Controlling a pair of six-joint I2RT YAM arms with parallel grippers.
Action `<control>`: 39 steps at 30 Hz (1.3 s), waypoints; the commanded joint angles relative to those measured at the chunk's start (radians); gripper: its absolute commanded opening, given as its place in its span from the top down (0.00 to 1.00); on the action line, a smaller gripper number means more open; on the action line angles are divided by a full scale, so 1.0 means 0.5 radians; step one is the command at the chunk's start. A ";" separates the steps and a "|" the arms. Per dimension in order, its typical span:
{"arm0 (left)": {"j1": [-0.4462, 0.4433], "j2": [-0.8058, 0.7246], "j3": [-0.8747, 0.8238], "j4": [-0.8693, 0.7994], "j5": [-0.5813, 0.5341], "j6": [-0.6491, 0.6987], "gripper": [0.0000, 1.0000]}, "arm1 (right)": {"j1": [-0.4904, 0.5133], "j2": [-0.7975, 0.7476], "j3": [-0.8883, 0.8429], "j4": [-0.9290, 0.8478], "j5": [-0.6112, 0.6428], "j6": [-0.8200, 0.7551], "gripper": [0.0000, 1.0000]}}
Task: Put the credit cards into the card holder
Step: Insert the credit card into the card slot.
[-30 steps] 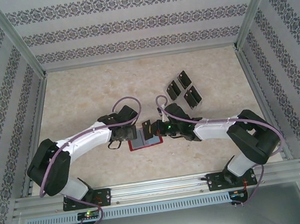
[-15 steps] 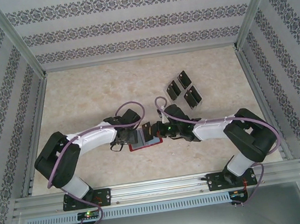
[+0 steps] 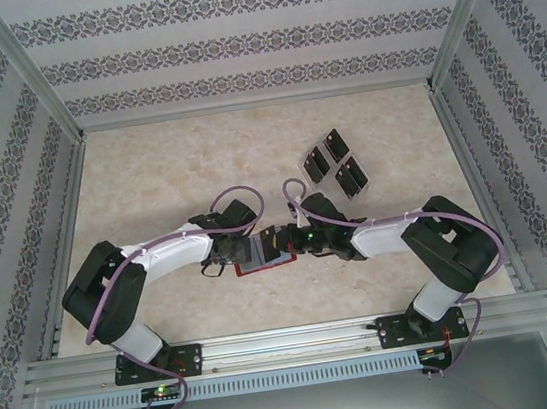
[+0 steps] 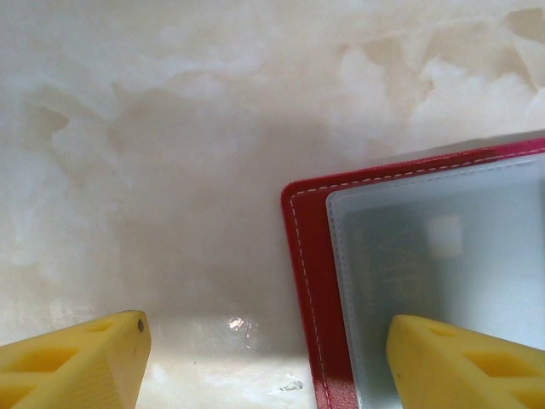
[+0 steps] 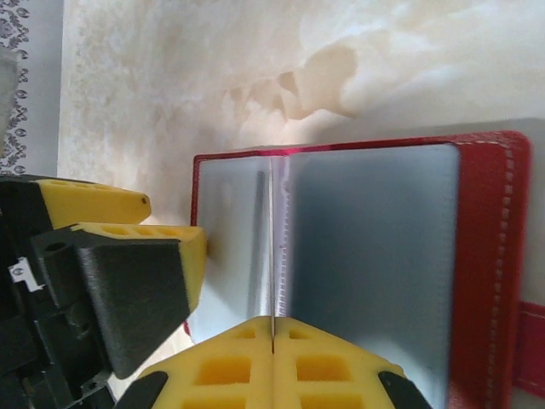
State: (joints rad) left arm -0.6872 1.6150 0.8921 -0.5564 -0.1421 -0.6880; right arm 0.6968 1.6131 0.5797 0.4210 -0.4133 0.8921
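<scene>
Now: red wallet (image 4: 306, 281) lies open on the table (image 3: 149, 180), near the centre, between both grippers.
Right gripper (image 5: 272, 328) is clamped on one black card (image 5: 272, 230), held edge-on and upright over the grey pockets by the fold. Left gripper (image 4: 268, 336) has its fingers apart, straddling the wallet's left edge; contact cannot be told. About five cards (image 3: 350, 175) lie farther back and to the right, well apart from the wallet.

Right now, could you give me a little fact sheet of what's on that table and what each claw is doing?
wallet: red, lying open, grey pockets facing up
left gripper: open, straddling the wallet's corner
right gripper: shut on a black card, held edge-on over the wallet
spare cards: black, at least three, lying on the table beyond the right arm
</scene>
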 commanded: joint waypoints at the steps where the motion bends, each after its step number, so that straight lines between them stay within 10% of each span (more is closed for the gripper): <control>1: -0.021 0.028 -0.082 -0.103 -0.069 0.017 0.25 | -0.024 0.030 -0.021 0.078 -0.032 0.010 1.00; 39: -0.021 0.034 -0.099 -0.075 -0.047 0.003 0.26 | -0.008 0.150 -0.168 0.463 -0.125 0.361 1.00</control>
State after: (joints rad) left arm -0.6876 1.6146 0.8871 -0.5449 -0.1436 -0.6880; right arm 0.6899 1.7042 0.5232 0.6334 -0.5011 1.0496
